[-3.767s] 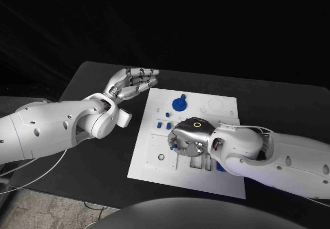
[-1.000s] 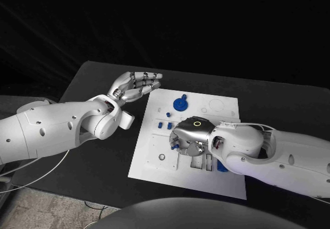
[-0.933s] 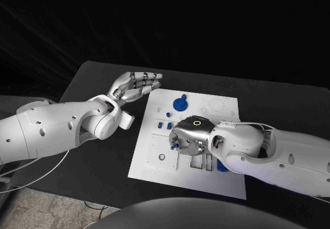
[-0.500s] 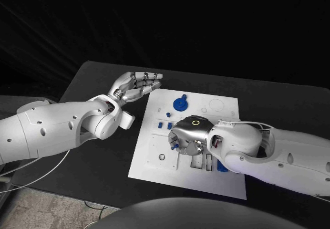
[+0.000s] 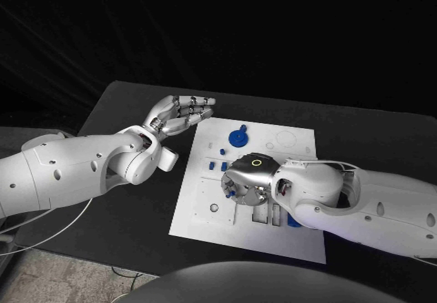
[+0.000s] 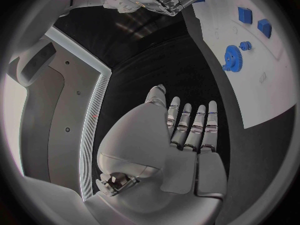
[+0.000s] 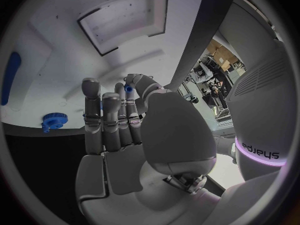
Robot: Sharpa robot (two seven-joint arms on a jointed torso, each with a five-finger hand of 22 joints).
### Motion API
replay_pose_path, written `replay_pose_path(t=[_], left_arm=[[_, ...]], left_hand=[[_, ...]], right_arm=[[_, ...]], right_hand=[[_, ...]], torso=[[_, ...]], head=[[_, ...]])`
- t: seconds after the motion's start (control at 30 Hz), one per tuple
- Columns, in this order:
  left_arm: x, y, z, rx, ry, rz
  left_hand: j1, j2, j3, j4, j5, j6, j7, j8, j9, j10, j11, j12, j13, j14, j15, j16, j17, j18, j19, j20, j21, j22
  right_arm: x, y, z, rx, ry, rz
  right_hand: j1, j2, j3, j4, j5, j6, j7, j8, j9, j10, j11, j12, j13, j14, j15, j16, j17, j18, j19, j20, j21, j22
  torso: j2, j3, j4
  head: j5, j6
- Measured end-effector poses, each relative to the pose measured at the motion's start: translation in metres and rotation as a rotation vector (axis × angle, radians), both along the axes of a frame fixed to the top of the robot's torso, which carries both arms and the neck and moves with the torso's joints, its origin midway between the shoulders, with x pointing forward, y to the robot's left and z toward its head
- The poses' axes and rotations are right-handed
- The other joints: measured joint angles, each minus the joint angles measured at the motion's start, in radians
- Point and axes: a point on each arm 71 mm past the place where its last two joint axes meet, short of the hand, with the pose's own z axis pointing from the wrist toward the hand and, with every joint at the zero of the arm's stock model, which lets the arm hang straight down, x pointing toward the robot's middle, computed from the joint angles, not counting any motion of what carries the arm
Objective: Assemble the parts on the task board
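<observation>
The white task board [image 5: 216, 218] lies in the middle of the black table. My right hand [image 5: 247, 182] hovers low over its centre and pinches a small blue part [image 7: 128, 88] between thumb and fingertip; the same blue part [image 5: 230, 188] peeks out beside the hand. A blue gear [image 5: 239, 137] sits on the board's far side, and the gear [image 7: 54, 120] also lies beyond my right hand [image 7: 119, 130]. Two small blue blocks [image 5: 216, 166] stand just left of the right hand. My left hand [image 5: 182, 113] is raised beside the board's far left corner, fingers stretched out, holding nothing.
Rectangular recesses [image 5: 267, 214] lie in the board under my right forearm, with another blue piece [image 5: 292, 221] beside them. A small ring hole [image 5: 213, 207] marks the board's left part. In the left wrist view the left hand [image 6: 184, 130] faces the gear [image 6: 232, 60] and blocks [image 6: 253, 20].
My right hand has stayed almost in place over the board, still holding the blue part. The left hand shifted a little early on and has stayed still since.
</observation>
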Motion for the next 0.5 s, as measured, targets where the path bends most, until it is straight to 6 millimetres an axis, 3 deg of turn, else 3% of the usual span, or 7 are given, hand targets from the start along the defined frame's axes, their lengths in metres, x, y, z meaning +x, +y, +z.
replay_pose_path(t=[0.5], left_arm=[[0.0002, -0.0006, -0.0004, 0.0, 0.002, -0.003]], left_hand=[[0.0, 0.0, 0.0, 0.0, 0.0, 0.0, 0.0, 0.004, 0.0, 0.0, 0.0, 0.003, 0.0, 0.001, 0.001, 0.004, 0.0, 0.0, 0.0, 0.0, 0.0, -0.001]], right_arm=[[-0.0007, 0.0037, -0.0007, -0.011, 0.004, 0.009]], right_hand=[[-0.003, 0.003, 0.0, 0.0, -0.005, -0.01, 0.006, -0.008, 0.008, -0.003, 0.003, 0.0, -0.001, 0.0, 0.0, 0.0, 0.0, 0.0, 0.0, 0.0, 0.0, 0.0]], torso=[[0.0, 0.0002, 0.0002]], head=[[0.001, 0.0]])
